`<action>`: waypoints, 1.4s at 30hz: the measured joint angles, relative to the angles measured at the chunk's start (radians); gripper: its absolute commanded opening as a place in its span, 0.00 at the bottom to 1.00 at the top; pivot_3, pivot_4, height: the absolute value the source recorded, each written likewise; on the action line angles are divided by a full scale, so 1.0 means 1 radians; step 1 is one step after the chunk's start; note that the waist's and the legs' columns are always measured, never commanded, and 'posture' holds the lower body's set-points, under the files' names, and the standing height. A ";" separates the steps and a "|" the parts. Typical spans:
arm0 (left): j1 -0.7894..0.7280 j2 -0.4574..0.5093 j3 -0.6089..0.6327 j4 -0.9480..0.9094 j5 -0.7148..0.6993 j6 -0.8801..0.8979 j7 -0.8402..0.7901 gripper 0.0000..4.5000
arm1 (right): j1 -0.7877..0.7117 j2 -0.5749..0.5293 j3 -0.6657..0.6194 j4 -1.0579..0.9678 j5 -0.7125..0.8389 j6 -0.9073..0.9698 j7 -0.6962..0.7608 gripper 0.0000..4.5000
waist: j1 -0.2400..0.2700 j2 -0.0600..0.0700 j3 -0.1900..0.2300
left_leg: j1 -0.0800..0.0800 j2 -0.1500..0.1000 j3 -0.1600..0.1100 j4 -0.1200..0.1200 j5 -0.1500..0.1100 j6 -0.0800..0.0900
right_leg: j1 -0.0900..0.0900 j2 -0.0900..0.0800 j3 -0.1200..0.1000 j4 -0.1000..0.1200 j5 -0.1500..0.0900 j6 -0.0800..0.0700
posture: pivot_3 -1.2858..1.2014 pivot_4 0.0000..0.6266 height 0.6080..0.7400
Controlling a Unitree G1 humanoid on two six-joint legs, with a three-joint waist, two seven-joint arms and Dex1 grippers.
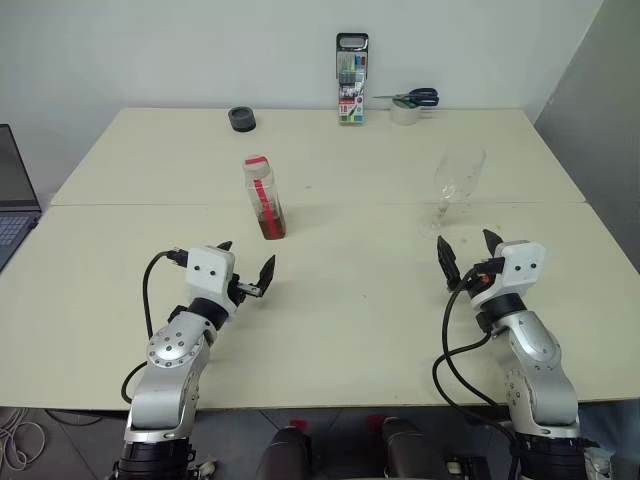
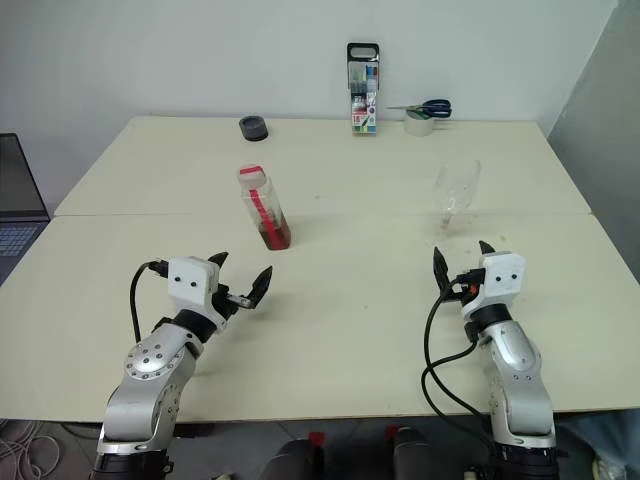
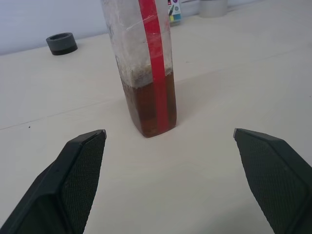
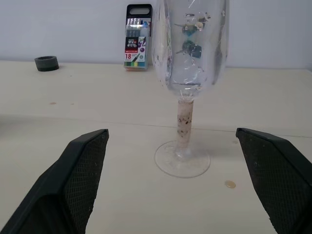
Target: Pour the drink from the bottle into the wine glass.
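Drink (image 3: 146, 105) low in bottle (image 3: 139, 58), glass (image 4: 190, 44) speckled

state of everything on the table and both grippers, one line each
bottle: upright, red tape on, drink low inside
wine glass: upright, empty
left gripper: fingers open, short of the bottle
right gripper: fingers open, short of the glass
marker pack: standing
scissors: closed, on tape roll
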State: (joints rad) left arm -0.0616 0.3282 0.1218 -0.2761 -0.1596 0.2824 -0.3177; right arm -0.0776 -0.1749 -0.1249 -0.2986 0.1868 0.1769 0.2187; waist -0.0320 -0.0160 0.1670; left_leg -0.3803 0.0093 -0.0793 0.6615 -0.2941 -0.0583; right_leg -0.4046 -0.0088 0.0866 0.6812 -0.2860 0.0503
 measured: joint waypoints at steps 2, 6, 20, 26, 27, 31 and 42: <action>-0.005 0.000 0.000 0.000 -0.001 0.000 0.000 1.00 | -0.010 0.000 0.000 0.000 0.002 0.004 0.000 1.00 | 0.000 0.000 0.000 | 0.000 0.000 0.000 0.000 0.000 0.000 | 0.000 0.000 0.000 0.000 0.000 0.000 | 0.52 0.24 1.00; -0.006 -0.002 -0.001 -0.001 0.000 0.001 0.002 1.00 | -0.017 0.000 0.001 0.000 0.003 0.007 0.000 1.00 | 0.000 0.000 0.000 | 0.000 0.000 0.000 0.000 0.000 0.000 | 0.000 0.000 0.000 0.000 0.000 0.000 | 0.52 0.24 1.00; -0.018 -0.002 0.000 -0.001 0.006 0.015 0.023 1.00 | -0.015 0.002 0.005 0.000 0.003 0.007 -0.001 1.00 | 0.000 0.000 0.000 | 0.000 0.000 0.000 0.000 0.000 0.000 | 0.000 0.000 0.000 0.000 0.000 0.000 | 0.52 0.24 1.00; -0.026 -0.002 0.000 -0.001 0.006 0.015 0.036 1.00 | -0.015 0.002 0.005 0.000 0.003 0.007 -0.001 1.00 | 0.000 0.000 0.000 | 0.000 0.000 0.000 0.000 0.000 0.000 | 0.000 0.000 0.000 0.000 0.000 0.000 | 0.52 0.24 1.00; -0.026 -0.002 0.000 -0.001 0.006 0.015 0.040 1.00 | -0.015 0.002 0.005 0.000 0.003 0.007 -0.001 1.00 | 0.000 0.000 0.000 | 0.000 0.000 0.000 0.000 0.000 0.000 | 0.000 0.000 0.000 0.000 0.000 0.000 | 0.52 0.24 1.00; -0.026 -0.002 0.000 -0.001 0.006 0.016 0.045 1.00 | -0.015 0.002 0.005 0.000 0.003 0.007 -0.001 1.00 | 0.000 0.000 0.000 | 0.000 0.000 0.000 0.000 0.000 0.000 | 0.000 0.000 0.000 0.000 0.000 0.000 | 0.52 0.24 1.00; -0.019 -0.002 -0.001 -0.004 0.007 0.021 0.045 1.00 | -0.015 -0.001 0.009 0.000 0.002 0.007 0.010 1.00 | 0.000 0.000 0.000 | 0.000 -0.001 -0.001 0.000 0.000 0.000 | 0.000 0.000 0.000 0.000 0.000 0.000 | 0.52 0.24 1.00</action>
State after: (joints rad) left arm -0.0805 0.3261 0.1208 -0.2798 -0.1530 0.3031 -0.2727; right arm -0.0925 -0.1762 -0.1159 -0.2984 0.1888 0.1840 0.2287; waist -0.0321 -0.0160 0.1670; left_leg -0.3805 0.0087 -0.0798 0.6615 -0.2941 -0.0583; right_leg -0.4045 -0.0089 0.0862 0.6812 -0.2860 0.0503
